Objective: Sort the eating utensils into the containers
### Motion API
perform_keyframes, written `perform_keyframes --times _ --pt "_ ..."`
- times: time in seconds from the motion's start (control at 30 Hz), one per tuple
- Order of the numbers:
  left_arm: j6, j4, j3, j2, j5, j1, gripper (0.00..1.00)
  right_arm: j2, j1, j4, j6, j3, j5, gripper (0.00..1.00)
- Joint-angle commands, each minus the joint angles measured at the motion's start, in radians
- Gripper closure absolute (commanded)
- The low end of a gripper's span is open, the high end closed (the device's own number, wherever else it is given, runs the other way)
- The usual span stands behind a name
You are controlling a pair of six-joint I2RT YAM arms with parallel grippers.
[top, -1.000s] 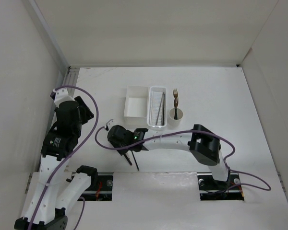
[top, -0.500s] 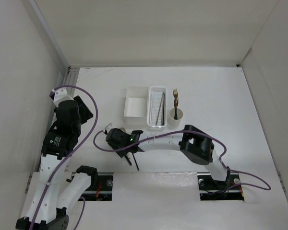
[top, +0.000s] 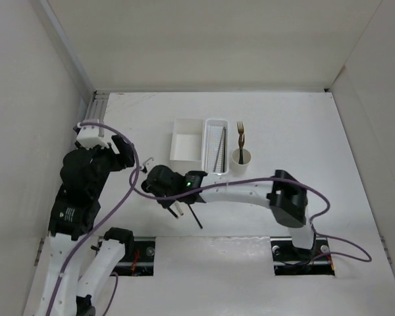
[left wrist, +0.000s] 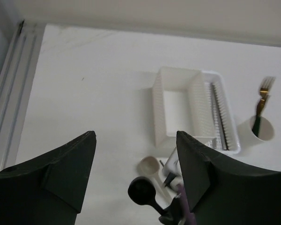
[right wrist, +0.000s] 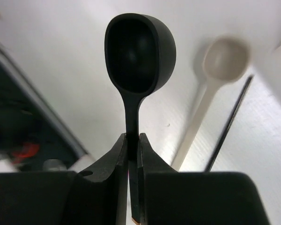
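Right arm: it's stretching from its base at the near right all the way across to left of centre, elbow bent, wrist hanging just near of the containers.
Left arm: it's folding up high on the left side, wrist pointing out over the table [top: 303,131] toward the containers.
Square box [top: 186,146]: it's sitting mid-table, right up against the left wall of the basket.
Perforated basket [top: 215,155]: it's lying between box and cup, carrying thin metal chopsticks [top: 219,150] laid lengthwise.
Round cup [top: 241,157]: it's standing just right of the basket, holding the gold fork [top: 240,133] upright, tines up.
Right gripper [right wrist: 131,140]: the fingers are pinching tight on the black spoon [right wrist: 136,51] by its handle, the bowl sticking out past the tips.
Left gripper [left wrist: 135,136]: the fingers are gaping wide, holding nothing.
Beige spoon [right wrist: 220,61]: it's lying on the table just beside the black one, with a black chopstick [right wrist: 229,122] running alongside its handle.
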State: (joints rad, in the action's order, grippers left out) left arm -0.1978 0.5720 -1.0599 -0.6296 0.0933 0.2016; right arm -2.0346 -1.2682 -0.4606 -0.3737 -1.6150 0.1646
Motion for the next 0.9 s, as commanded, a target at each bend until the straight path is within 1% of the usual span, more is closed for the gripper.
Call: perform_keyframes --times 0.0,0.07,0.1,0.13,0.17,0.2,0.23,0.3,0.33,0.37,0.4,0.43,0.47,0.5,0.53,0.57,0.6,0.63,0.73,0.8,0.87 --pt "0.222 -0.176 -0.020 0.073 -0.296 -0.002 0.33 0.247 0.071 0.123 -0.062 -0.030 -0.020 1.00" --pt "0.222 -0.176 -0.029 0.073 -0.412 -0.002 0.33 0.330 0.127 0.195 -0.094 0.078 -0.043 1.00" --pt "0.222 -0.176 -0.029 0.064 -0.479 -0.002 0.33 0.411 0.157 0.236 -0.106 0.117 -0.057 1.00" --pt "0.231 -0.164 -0.029 0.064 -0.645 -0.002 0.30 0.447 0.214 0.310 -0.106 0.151 -0.072 1.00" --pt "0.232 -0.153 -0.020 0.064 -0.729 -0.002 0.29 0.476 0.231 0.325 -0.106 0.183 -0.059 1.00" --pt "0.222 -0.153 -0.011 0.064 -0.798 -0.002 0.27 0.513 0.242 0.326 -0.047 0.184 -0.045 1.00" --pt "0.207 -0.153 0.004 0.053 -0.964 -0.002 0.24 0.524 0.251 0.326 -0.007 0.175 -0.034 1.00" --pt "0.186 -0.175 0.056 0.025 -1.108 -0.002 0.19 0.539 0.251 0.338 0.054 0.138 -0.034 1.00" --pt "0.151 -0.210 0.087 -0.004 -1.174 -0.002 0.19 0.551 0.251 0.353 0.096 0.129 -0.051 1.00" --pt "0.115 -0.304 0.116 -0.022 -1.263 -0.002 0.19 0.551 0.251 0.396 0.096 0.129 -0.074 1.00" --pt "0.021 -0.358 0.151 -0.042 -1.276 -0.002 0.19 0.568 0.251 0.425 0.108 0.129 -0.086 1.00" --pt "-0.023 -0.421 0.164 -0.064 -1.291 -0.002 0.22 0.577 0.251 0.456 0.108 0.139 -0.103 1.00" --pt "-0.061 -0.545 0.164 -0.109 -1.305 -0.002 0.22 0.593 0.251 0.509 0.108 0.148 -0.118 1.00" --pt "-0.109 -0.601 0.164 -0.145 -1.305 -0.002 0.23 0.603 0.251 0.532 0.108 0.159 -0.147 1.00" --pt "-0.109 -0.651 0.149 -0.145 -1.296 -0.002 0.23 0.603 0.251 0.549 0.108 0.176 -0.148 1.00" --pt "-0.153 -0.700 0.149 -0.169 -1.278 -0.002 0.23 0.603 0.251 0.566 0.095 0.185 -0.161 1.00" --pt "-0.179 -0.783 0.149 -0.179 -1.230 -0.002 0.23 0.616 0.251 0.594 0.082 0.194 -0.162 1.00" --pt "-0.198 -0.813 0.149 -0.179 -1.210 -0.002 0.23 0.616 0.251 0.606 0.082 0.210 -0.162 1.00" --pt "-0.261 -0.922 0.159 -0.225 -1.211 -0.002 0.23 0.636 0.251 0.651 0.061 0.221 -0.183 1.00" --pt "-0.311 -0.963 0.184 -0.249 -1.212 -0.002 0.31 0.636 0.251 0.660 0.052 0.221 -0.183 1.00" --pt "-0.368 -1.008 0.196 -0.263 -1.248 -0.002 0.54 0.636 0.251 0.660 0.052 0.221 -0.183 1.00"
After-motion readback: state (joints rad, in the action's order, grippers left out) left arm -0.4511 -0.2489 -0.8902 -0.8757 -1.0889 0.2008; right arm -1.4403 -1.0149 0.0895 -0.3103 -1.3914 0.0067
